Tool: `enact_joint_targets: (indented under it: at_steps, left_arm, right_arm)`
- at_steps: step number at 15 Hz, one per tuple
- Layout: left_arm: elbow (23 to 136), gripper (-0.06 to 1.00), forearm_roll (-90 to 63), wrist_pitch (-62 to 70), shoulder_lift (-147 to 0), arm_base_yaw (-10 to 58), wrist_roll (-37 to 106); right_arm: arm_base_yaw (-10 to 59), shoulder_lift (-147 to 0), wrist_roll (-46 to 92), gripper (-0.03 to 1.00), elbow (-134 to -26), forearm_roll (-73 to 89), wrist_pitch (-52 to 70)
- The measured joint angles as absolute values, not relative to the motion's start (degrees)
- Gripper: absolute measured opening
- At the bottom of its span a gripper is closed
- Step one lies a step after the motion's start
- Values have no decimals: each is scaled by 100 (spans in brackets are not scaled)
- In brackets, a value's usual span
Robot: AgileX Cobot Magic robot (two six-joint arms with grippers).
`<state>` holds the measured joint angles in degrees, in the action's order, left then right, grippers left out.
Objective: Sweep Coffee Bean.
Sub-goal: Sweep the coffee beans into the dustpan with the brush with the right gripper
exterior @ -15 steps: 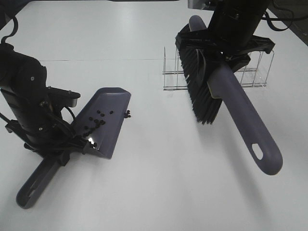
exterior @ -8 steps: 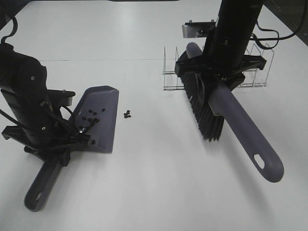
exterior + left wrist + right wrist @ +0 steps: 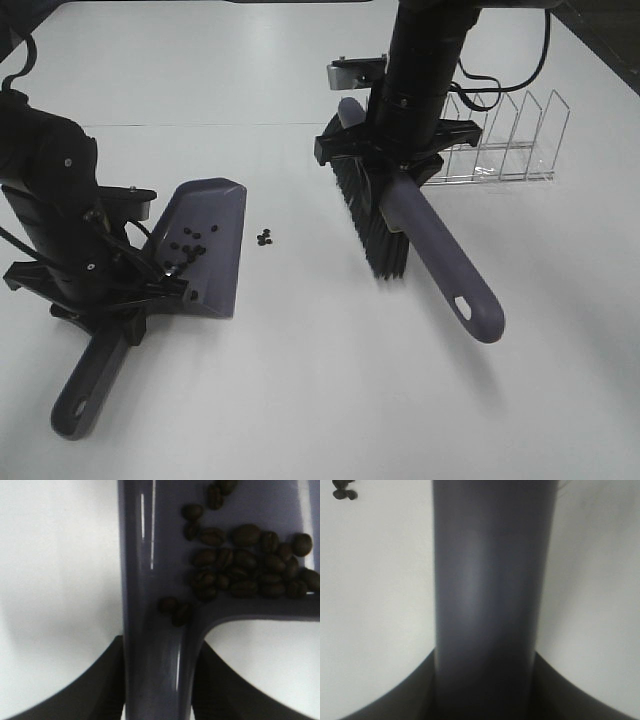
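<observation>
With the left end effector (image 3: 157, 685) clamped on the dustpan (image 3: 212, 250) holding most beans (image 3: 240, 572) and the right end effector (image 3: 485, 692) gripping the brush (image 3: 440, 262), the last sweep looks due: set it down beyond the stray beans (image 3: 264, 238) between them, then push panward.

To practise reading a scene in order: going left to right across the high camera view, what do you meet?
Purple-grey plastic dustpan → loose cluster of dark coffee beans → purple-grey brush with black bristles → metal wire divider rack.
</observation>
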<state>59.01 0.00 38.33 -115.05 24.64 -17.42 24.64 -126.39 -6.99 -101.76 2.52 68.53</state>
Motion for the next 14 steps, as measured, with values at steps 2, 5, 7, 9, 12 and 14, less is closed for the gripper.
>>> enact_joint_targets:
  at_steps: [2, 5, 7, 9, 12, 14]
  left_arm:
    - [5901, 32, 0, 3833, -11505, 2464, -1725]
    - [5901, 32, 0, 3833, -11505, 2464, -1656]
    - [5901, 32, 0, 3827, -11505, 2464, -1633]
    - [5901, 32, 0, 3822, -11505, 2464, -1581]
    - [5901, 32, 0, 3804, -11505, 2464, -1558]
    - [5901, 32, 0, 3804, -11505, 2464, -1541]
  right_arm:
    - [2676, -12960, -699, 33, -10548, 264, 6961]
    - [2991, -13562, -699, 33, -11144, 304, 6996]
    - [3105, -13843, -699, 33, -11585, 453, 6996]
    - [3191, -14037, -699, 33, -11832, 573, 6973]
    - [3358, -14164, -676, 33, -11849, 1071, 6996]
    - [3392, -14238, -510, 33, -11849, 1604, 7007]
